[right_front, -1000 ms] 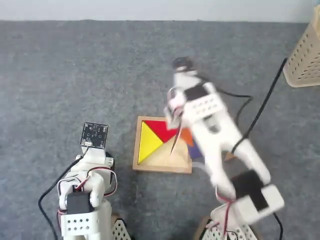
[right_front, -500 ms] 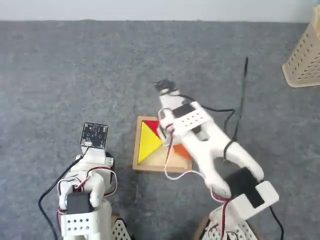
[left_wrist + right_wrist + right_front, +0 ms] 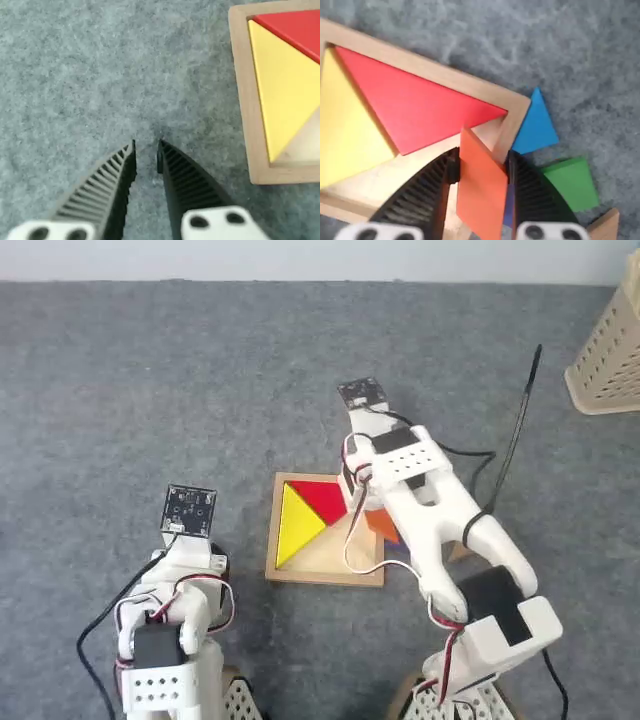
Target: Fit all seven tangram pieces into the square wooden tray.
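Note:
The square wooden tray point(image 3: 277, 565) point(image 3: 420, 64) point(image 3: 241, 100) lies on grey carpet and holds a yellow triangle point(image 3: 295, 525) point(image 3: 345, 130) point(image 3: 285, 95) and a red triangle point(image 3: 325, 500) point(image 3: 415, 107) point(image 3: 295, 27). My right gripper point(image 3: 482, 167) point(image 3: 368, 508) is shut on an orange piece point(image 3: 480, 190) point(image 3: 380, 522), held over the tray's right rim. Beside that rim lie a blue triangle point(image 3: 535, 125) and a green piece point(image 3: 572, 182); a purple piece point(image 3: 508, 212) shows under the orange one. My left gripper point(image 3: 146, 146) hovers over bare carpet left of the tray, its fingers nearly together on nothing.
A perforated beige basket point(image 3: 610, 350) stands at the far right edge. A black cable point(image 3: 520, 430) runs from the right arm across the carpet. A wooden corner point(image 3: 602, 225) lies near the green piece. Open carpet stretches behind and left of the tray.
The right arm swung left over the tray, then came back right to the tray's right rim, still with the orange piece. The left arm kept still.

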Motion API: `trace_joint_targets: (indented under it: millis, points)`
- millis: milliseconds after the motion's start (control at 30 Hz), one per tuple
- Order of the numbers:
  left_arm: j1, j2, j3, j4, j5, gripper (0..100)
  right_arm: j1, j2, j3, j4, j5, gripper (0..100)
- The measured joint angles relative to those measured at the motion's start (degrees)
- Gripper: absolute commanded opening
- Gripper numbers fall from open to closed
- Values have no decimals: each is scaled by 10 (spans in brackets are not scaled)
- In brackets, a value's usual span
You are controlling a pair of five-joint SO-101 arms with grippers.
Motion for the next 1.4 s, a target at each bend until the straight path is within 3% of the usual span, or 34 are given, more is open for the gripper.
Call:
trace_joint_targets:
  millis: [200,367,500,667,900,1267,1400]
  points:
    - [1,0,0,0,0,71,-54,4,-4,0,-11,91]
    - [0,0,0,0,0,71,-87,27,-4,0,79,95]
    - [0,0,0,0,0,71,-132,33,-4,1,99,97]
    - [0,0,0,0,0,71,-161,33,-4,1,168,188]
    - [0,0,0,0,0,71,-164,33,-4,5,222,243]
    - [0,0,0,0,0,71,-138,-27,18,22,222,242]
    - [0,0,0,0,0,71,-115,-95,57,22,213,171]
